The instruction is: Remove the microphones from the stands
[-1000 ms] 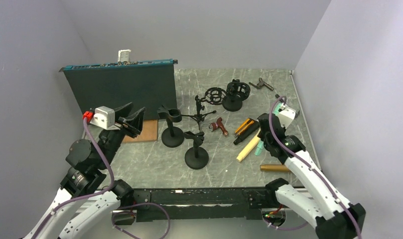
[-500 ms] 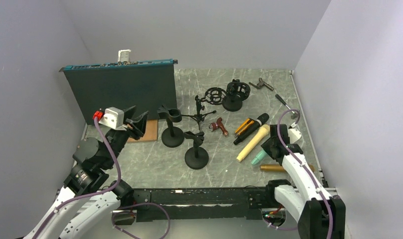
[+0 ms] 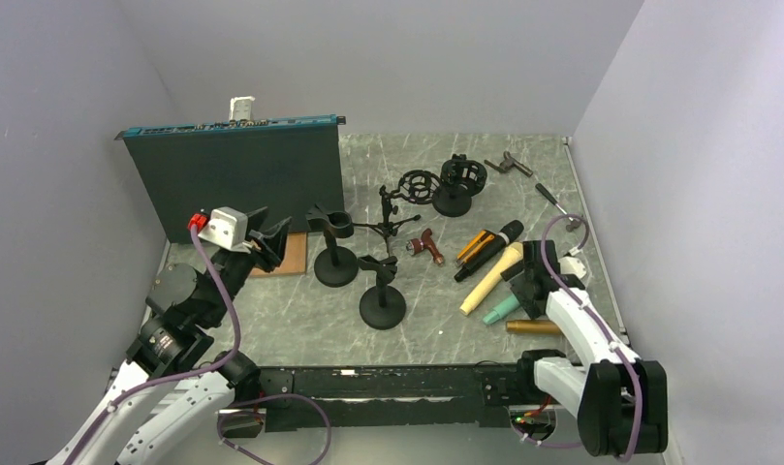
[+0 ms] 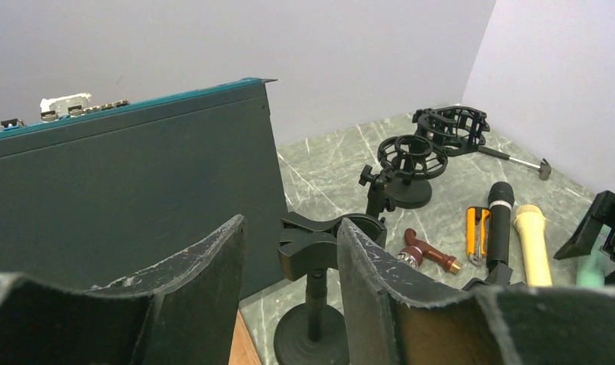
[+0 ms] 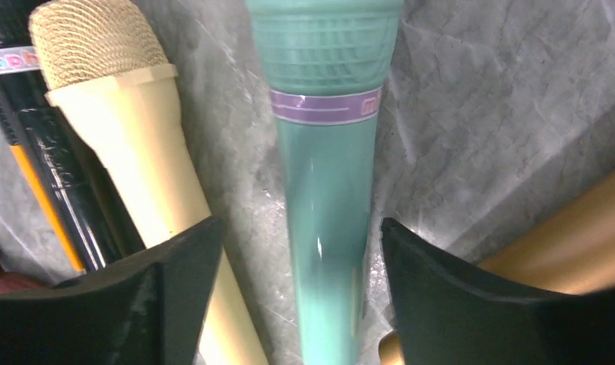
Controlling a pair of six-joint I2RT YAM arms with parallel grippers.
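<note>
A teal microphone (image 5: 327, 152) lies flat on the marble table, between the fingers of my right gripper (image 5: 300, 228). That gripper is open, with a gap on each side of the handle. In the top view the teal microphone (image 3: 502, 309) rests beside a cream microphone (image 3: 491, 279), with the right gripper (image 3: 525, 291) over its thicker end. My left gripper (image 4: 289, 228) is open and holds nothing. Beyond its fingers stands a black stand (image 4: 313, 304) whose clip (image 4: 319, 243) holds nothing. From above, the left gripper (image 3: 271, 242) is just left of that stand (image 3: 335, 254).
A second black clip stand (image 3: 382, 291) is near the middle. Two shock mounts (image 3: 436, 182) stand further back. A black microphone (image 3: 487, 249), an orange knife (image 3: 475, 242), a gold microphone (image 3: 535, 327) and a brown part (image 3: 426, 246) lie around. A dark green board (image 3: 237, 174) stands at back left.
My right gripper came down with the teal microphone, then opened and let it go on the table. The left gripper shifted slightly right toward the stand.
</note>
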